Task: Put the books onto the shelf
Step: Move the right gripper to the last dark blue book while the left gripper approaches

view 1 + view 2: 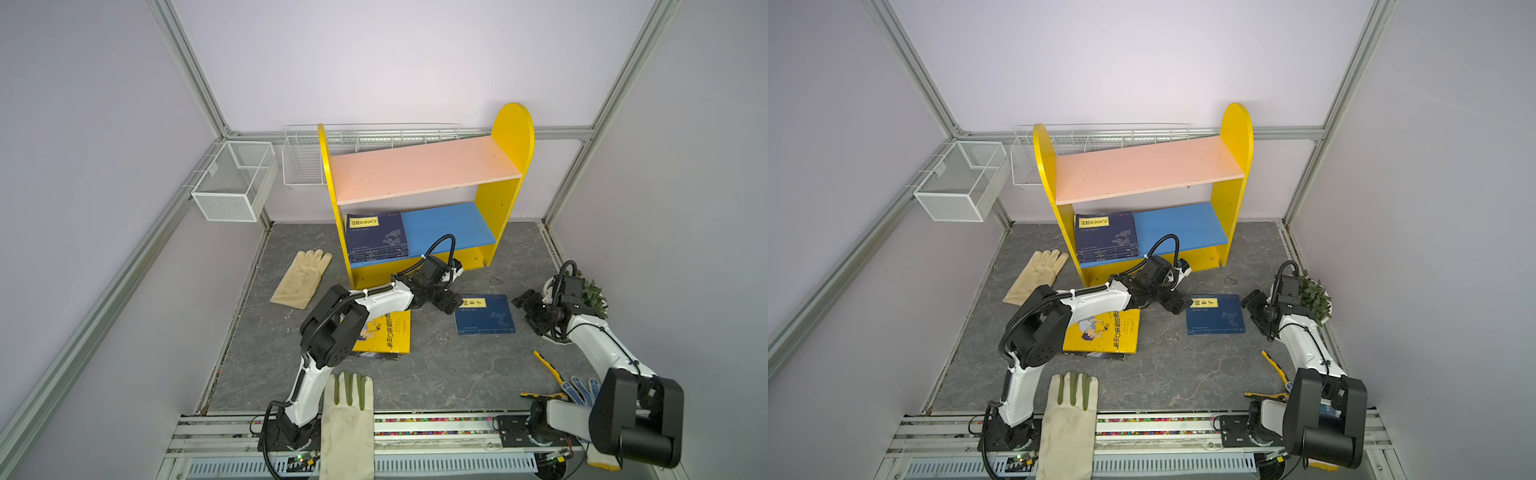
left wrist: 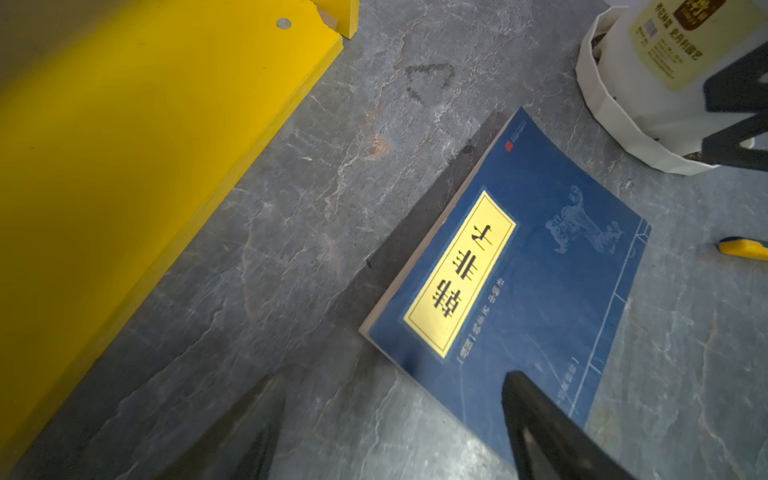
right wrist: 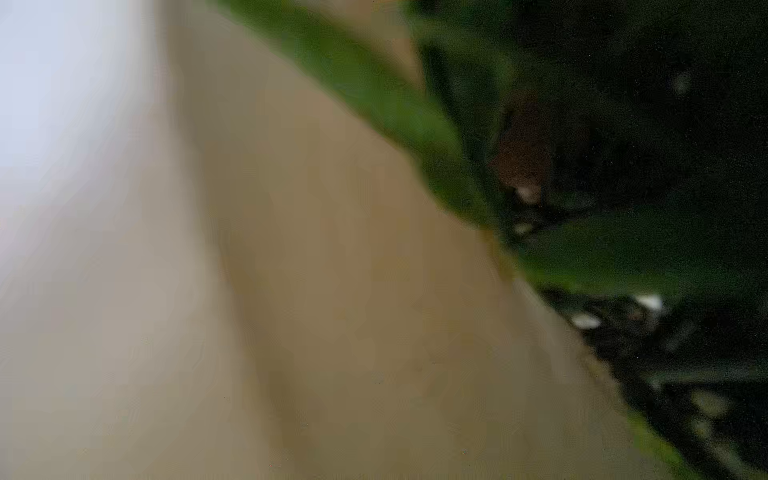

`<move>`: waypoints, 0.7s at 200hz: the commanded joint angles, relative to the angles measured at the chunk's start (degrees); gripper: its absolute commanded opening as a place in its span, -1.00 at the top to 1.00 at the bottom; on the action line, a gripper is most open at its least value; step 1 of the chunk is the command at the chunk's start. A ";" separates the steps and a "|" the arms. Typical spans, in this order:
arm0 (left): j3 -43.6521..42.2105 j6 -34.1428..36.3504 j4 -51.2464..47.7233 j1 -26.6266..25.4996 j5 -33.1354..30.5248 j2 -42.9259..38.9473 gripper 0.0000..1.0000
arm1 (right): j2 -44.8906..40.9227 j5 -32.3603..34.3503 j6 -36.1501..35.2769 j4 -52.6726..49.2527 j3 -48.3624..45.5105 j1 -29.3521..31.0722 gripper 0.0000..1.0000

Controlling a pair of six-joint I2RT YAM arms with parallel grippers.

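A thin navy paperback (image 1: pixel 484 314) with a yellow label lies flat on the grey stone-look table (image 1: pixel 436 374), toward its right edge before the yellow-sided shelf (image 1: pixel 498 216), as the left gripper (image 2: pixel 392 380), jaws wide and empty, brackets its corner, best sliding one finger under the limp cover's lifted edge.

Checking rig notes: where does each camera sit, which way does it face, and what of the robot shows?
Top views: high above the front edge, looking down and back at the shelf; the left gripper and right gripper show.
Left wrist: low over the table, facing the navy book beside the shelf; its open fingers show.
Right wrist: blurred, close against plant leaves; no robot part shows.
Shared: top views and left wrist both show the navy book.
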 commanded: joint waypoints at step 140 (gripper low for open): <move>2.89 -0.96 -1.82 0.45 3.67 2.40 -0.62 | -5.06 11.98 -6.89 -16.97 8.06 12.28 -0.47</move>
